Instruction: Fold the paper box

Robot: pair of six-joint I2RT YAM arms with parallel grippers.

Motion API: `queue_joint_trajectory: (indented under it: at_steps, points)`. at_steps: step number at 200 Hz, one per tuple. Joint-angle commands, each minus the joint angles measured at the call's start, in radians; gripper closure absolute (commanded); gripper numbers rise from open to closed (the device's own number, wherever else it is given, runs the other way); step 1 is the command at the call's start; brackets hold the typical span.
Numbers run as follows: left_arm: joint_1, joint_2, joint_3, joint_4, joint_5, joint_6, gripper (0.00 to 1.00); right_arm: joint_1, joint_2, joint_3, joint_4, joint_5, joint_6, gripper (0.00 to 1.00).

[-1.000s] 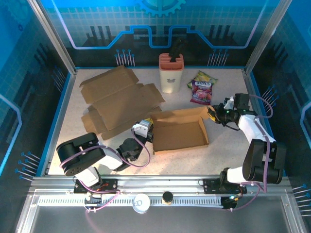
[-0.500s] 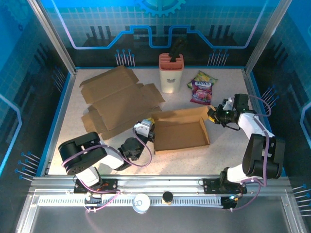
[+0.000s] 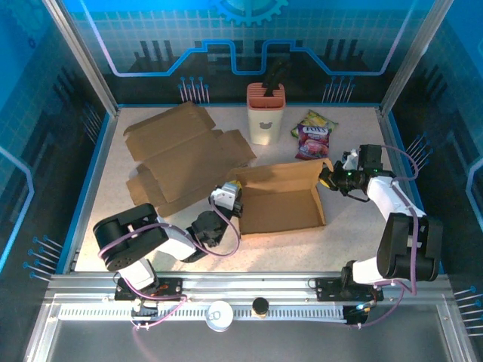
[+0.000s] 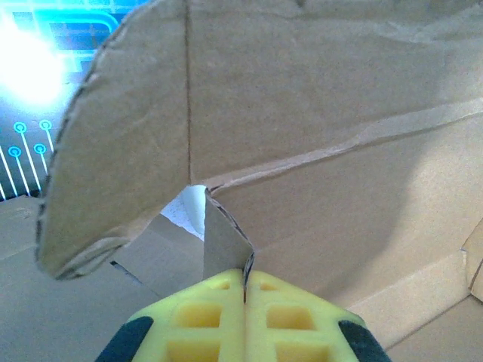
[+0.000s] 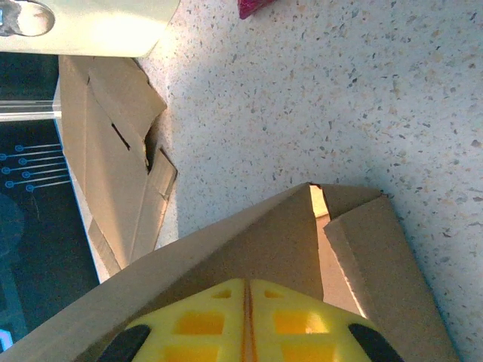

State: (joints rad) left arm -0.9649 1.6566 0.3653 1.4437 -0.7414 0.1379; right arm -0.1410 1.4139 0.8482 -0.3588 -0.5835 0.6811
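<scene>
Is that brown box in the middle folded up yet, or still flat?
Partly folded: the box has its side walls standing, but its top is open. The cardboard sheets beside it lie flat.

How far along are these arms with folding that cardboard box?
Roughly midway, I'd say. Done: the paper box already stands as an open tray with raised walls. In hand: the left gripper pinches a flap at its left end, and the right gripper is shut on the right-hand wall. Left: a corner gapes beside the right gripper, and the top is open. Other flat cardboard lies behind.
</scene>
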Motion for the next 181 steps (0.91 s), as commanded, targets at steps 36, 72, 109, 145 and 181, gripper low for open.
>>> queue_joint_trajectory:
  at_steps: [36, 72, 109, 145, 181]
  points:
    - [-0.010, 0.031, 0.047, -0.041, 0.061, 0.049, 1.00, 0.059, -0.003, 0.004, 0.010, -0.049, 0.027, 0.91]
    - [-0.011, 0.050, 0.035, -0.042, 0.119, 0.035, 1.00, 0.059, -0.004, -0.044, 0.011, -0.009, -0.009, 0.91]
    - [-0.027, 0.065, -0.006, -0.042, 0.100, 0.045, 1.00, 0.057, -0.027, -0.079, -0.013, 0.068, -0.042, 0.91]
    - [-0.051, 0.072, -0.025, -0.042, 0.068, 0.068, 1.00, 0.057, -0.105, -0.110, -0.062, 0.152, -0.050, 0.91]
    - [-0.082, 0.094, -0.015, -0.041, 0.008, 0.114, 1.00, 0.014, -0.230, -0.161, -0.120, 0.253, -0.035, 0.79]
